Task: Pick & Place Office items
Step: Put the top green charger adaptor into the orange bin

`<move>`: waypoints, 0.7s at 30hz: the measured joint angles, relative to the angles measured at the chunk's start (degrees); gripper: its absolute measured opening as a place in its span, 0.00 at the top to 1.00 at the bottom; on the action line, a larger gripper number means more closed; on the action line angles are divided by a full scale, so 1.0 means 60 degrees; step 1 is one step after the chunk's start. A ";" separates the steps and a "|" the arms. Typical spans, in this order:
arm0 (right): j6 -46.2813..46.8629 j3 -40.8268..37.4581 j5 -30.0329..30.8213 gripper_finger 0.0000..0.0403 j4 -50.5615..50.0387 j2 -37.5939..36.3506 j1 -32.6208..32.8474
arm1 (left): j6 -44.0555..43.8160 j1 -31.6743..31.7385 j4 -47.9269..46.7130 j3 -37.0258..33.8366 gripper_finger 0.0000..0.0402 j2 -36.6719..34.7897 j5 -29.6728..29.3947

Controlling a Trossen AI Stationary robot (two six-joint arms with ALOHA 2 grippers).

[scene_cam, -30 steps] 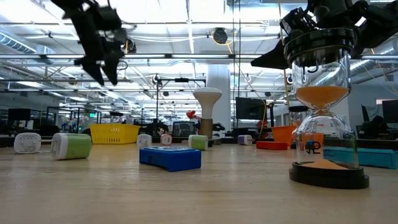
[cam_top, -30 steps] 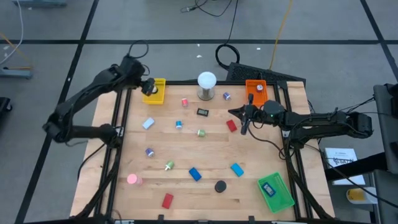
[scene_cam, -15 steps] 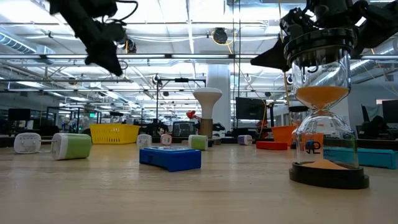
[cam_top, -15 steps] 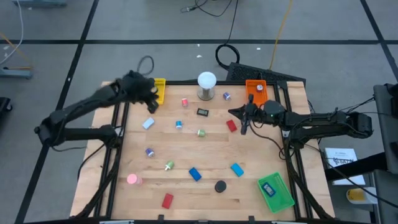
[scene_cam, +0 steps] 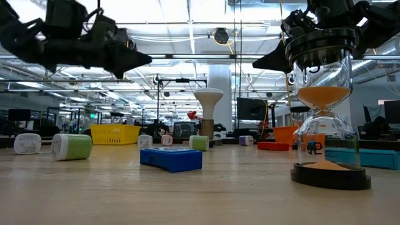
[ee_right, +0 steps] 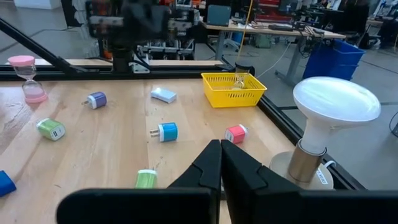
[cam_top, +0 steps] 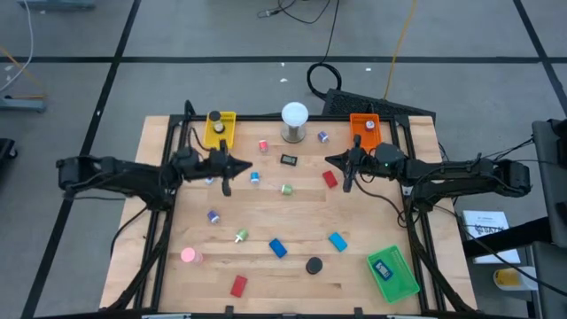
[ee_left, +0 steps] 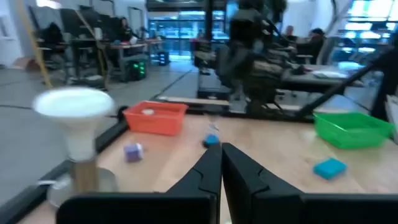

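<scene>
The left arm reaches level across the far-left part of the bench (cam_top: pixel 266 221), its left claw (cam_top: pixel 228 174) closed and empty above the wood, just beside a pale blue block (cam_top: pixel 209 176) and near a small blue-and-white plug-like piece (cam_top: pixel 254 177). The right arm stretches in from the opposite side, its right claw (cam_top: pixel 347 174) also closed on nothing, hanging just beside a red block (cam_top: pixel 330 179). The office items lie scattered over the wooden top: a green piece (cam_top: pixel 286 189), a purple piece (cam_top: pixel 213 215), blue blocks (cam_top: pixel 277 249) toward the front edge, a black round piece (cam_top: pixel 314 264), a pink round piece (cam_top: pixel 188 255) and a second red block (cam_top: pixel 238 285). A yellow tray (cam_top: pixel 221 129), an orange tray (cam_top: pixel 365 129) and a green tray (cam_top: pixel 392 273) sit at the edges, with a white ball on a metal base (cam_top: pixel 294 122) between the first two. Around the bench is grey floor with cables; the low view shows a large hall with ceiling lights.
</scene>
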 joint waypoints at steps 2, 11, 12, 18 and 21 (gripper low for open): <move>0.0213 0.0000 0.0028 0.99 -0.0005 0.0000 0.0028 | -0.0004 -0.0254 0.0069 -0.0222 0.96 0.0293 -0.0241; 0.0604 0.0685 0.1977 0.99 -0.1725 0.0000 0.1186 | 0.0233 -0.1586 0.0126 0.0238 0.95 0.1906 -0.1757; 0.0726 0.0761 0.2232 0.99 -0.1934 0.0000 0.1377 | 0.0229 -0.1711 0.0129 0.0359 0.95 0.2100 -0.1844; 0.1786 0.1039 0.2736 0.99 -0.2745 0.0072 0.2062 | -0.0050 -0.2162 0.0112 0.1117 0.94 0.3282 -0.1945; 0.2516 0.1284 0.2737 0.99 -0.3641 0.0474 0.2182 | 0.0070 -0.2288 0.0108 0.1430 0.94 0.3852 -0.1960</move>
